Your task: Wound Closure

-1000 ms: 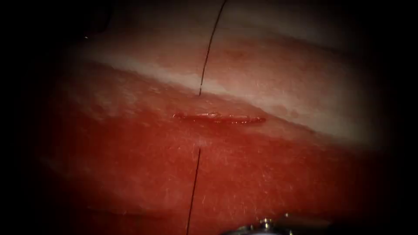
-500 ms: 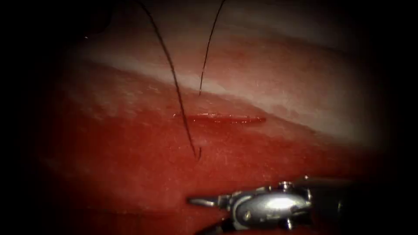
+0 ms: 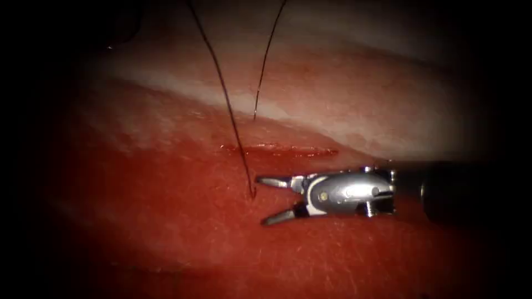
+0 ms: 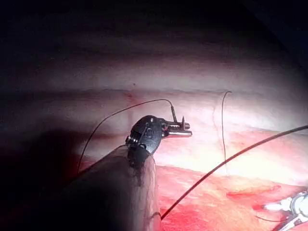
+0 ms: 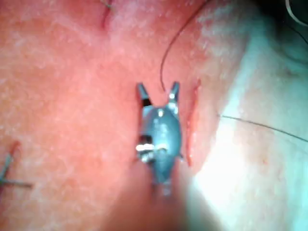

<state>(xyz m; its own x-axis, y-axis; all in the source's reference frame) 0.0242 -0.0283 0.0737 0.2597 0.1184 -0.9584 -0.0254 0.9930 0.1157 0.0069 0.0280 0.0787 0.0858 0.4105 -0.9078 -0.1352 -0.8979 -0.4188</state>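
The cut (image 3: 277, 149) runs crosswise on the tissue (image 3: 166, 182). One thin strand of thread (image 3: 265, 66) comes down from above and enters the tissue just beyond the cut. A thicker strand (image 3: 224, 94) drops from the upper left, crosses the cut's left end and enters the tissue on the near side. My right tool (image 3: 265, 200) lies right of that entry point, jaws open and holding nothing, also seen as right tool (image 5: 158, 91). My left tool (image 4: 180, 129) hovers over pale tissue, shut on the needle, with thread (image 4: 120, 111) trailing from it. The short dark piece at its jaws is the needle.
The tissue on the near side of the cut is red. A pale band of fat (image 3: 343, 127) lies beyond it. Cut ends of thread (image 5: 8, 171) from another stitch stick out of the tissue away from the cut.
The right tool rose from the bottom edge towards the cut and opened. The near strand, which ran straight down to the bottom edge, now swings up to the upper left.
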